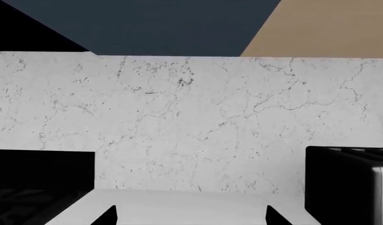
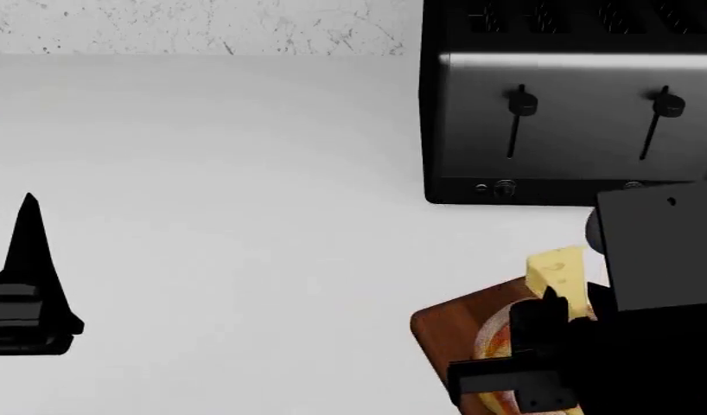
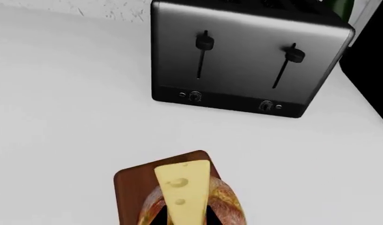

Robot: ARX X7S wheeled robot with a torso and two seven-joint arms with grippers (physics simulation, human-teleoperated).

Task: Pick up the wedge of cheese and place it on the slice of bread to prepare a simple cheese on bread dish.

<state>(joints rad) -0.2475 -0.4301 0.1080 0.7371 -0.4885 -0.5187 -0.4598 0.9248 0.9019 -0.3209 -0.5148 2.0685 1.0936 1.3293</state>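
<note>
The wedge of cheese point(image 3: 182, 187) is clamped in the right gripper point(image 3: 179, 216), directly above the slice of bread point(image 3: 226, 204) on the wooden board point(image 3: 132, 187). To do it well, lower straight down and let go only when the cheese touches the crust. The left gripper point(image 1: 191, 216) hovers far aside – its 2 fingers spread and empty.

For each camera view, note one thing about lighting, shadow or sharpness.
Left wrist view: flat even light, marble wall sharp, no glare. Head view: the toaster shows a soft bright sheen along its top edge; the counter is almost shadowless. Right wrist view: the wedge of cheese is crisp and evenly lit.
</note>
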